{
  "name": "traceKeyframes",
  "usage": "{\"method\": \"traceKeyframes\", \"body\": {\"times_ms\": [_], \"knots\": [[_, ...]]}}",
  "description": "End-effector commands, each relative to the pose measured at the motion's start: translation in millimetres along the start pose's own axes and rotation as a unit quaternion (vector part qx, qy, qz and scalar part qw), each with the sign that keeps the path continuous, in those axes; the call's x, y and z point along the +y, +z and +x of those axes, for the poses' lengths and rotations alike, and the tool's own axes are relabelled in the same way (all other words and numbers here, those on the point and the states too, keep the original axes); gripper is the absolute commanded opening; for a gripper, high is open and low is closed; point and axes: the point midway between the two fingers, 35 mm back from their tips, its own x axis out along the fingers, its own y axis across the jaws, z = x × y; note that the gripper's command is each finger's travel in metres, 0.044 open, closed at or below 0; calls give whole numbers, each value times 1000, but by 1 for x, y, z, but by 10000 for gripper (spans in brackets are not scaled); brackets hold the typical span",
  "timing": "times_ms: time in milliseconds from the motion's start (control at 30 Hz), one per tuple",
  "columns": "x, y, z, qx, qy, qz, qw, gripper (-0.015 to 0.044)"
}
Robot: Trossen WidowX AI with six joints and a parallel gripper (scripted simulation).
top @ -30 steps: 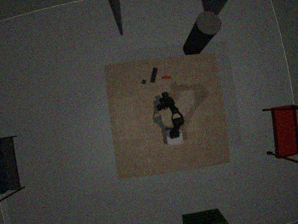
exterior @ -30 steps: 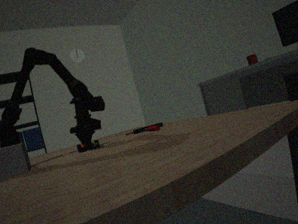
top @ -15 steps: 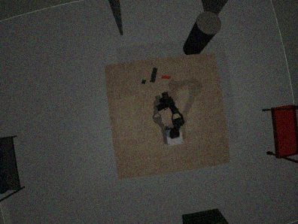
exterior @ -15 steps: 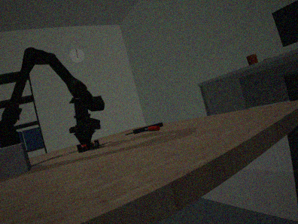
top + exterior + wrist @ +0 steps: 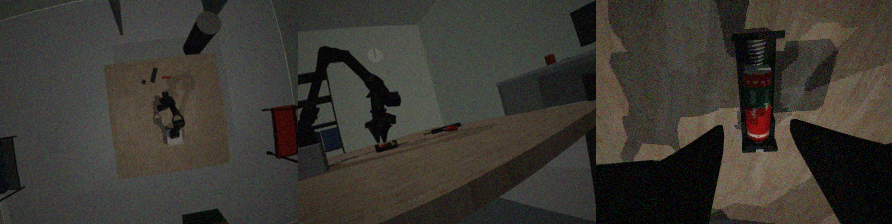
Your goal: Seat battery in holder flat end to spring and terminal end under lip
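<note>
So in the wrist view the left finger [image 5: 671, 170] sits low and clear of things, then the battery [image 5: 757, 107] lies in the holder [image 5: 758, 90], long axis running straight away toward the spring [image 5: 757, 50], then the right finger [image 5: 836, 165]. The gripper [image 5: 756, 150] is spread apart, holding nothing, with the battery just ahead between the fingers.

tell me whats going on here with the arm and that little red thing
A single robot arm is fitting a red and green battery into a black holder on a wooden table. The battery lies lengthwise in the holder with the spring at its far end. The gripper is open, its fingers apart on either side and not touching the battery.
</note>
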Motion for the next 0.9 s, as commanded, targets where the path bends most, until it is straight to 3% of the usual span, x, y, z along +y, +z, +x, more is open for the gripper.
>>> {"method": "traceKeyframes", "body": {"times_ms": [0, 133, 867], "knots": [[1, 2, -44, -18, -3, 2, 1000, 358], [2, -3, -61, -18, -3, 2, 1000, 440], [2, -5, -60, -18, -3, 2, 1000, 440]]}}
